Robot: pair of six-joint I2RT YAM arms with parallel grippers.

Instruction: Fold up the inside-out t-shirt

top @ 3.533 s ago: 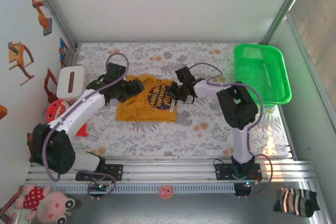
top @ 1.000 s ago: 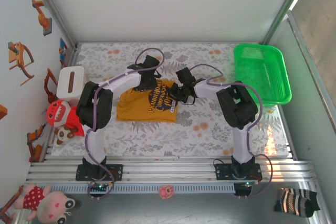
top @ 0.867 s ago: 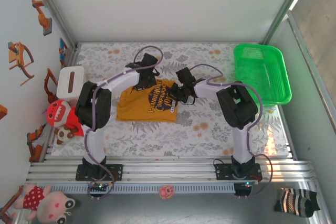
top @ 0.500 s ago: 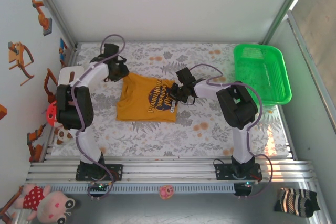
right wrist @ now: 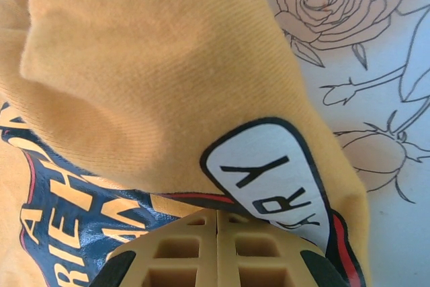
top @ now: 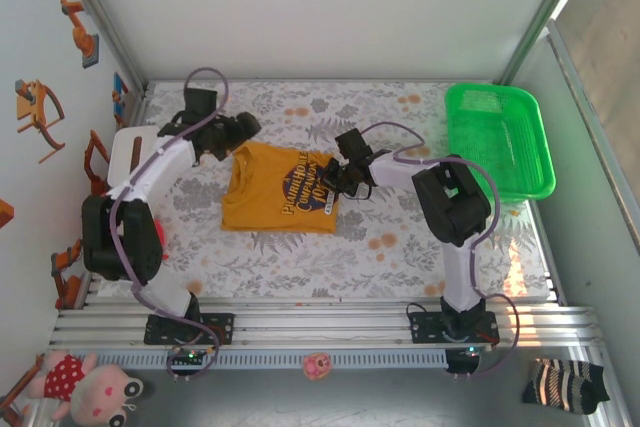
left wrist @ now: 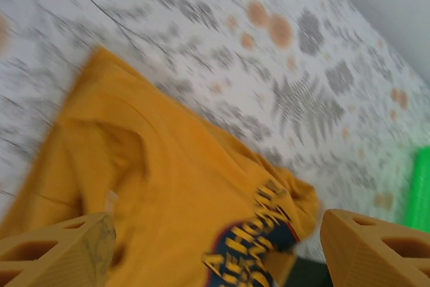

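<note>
The inside-out t-shirt (top: pixel 278 192) lies on the flowered worktop (top: pixel 400 247), a little left of the middle, between the two arms. It is mustard yellow and forms a rough square. A dark print with yellow letters faces up on its right half. In the left wrist view you see the t-shirt (left wrist: pixel 154 186) mostly flat, with one corner pointing toward the far side of the worktop (left wrist: pixel 289 52).

The right claw (top: pixel 335 179) sits at the right edge of the t-shirt, beside the print. In the right wrist view its fingers (right wrist: pixel 218 240) are pressed together and clamped on the cloth. The t-shirt (right wrist: pixel 134 65) rises in a soft bunch just in front of them, and a white patch of the print with black letters runs under the fingertips.

The left claw (top: pixel 243 127) is near the far left corner of the t-shirt, just off its edge. In the left wrist view the claw (left wrist: pixel 215 253) stands wide apart, with one finger at each lower corner, and it holds nothing.

A green basket (top: pixel 498 142) stands at the far right of the worktop, well apart from the t-shirt.
</note>
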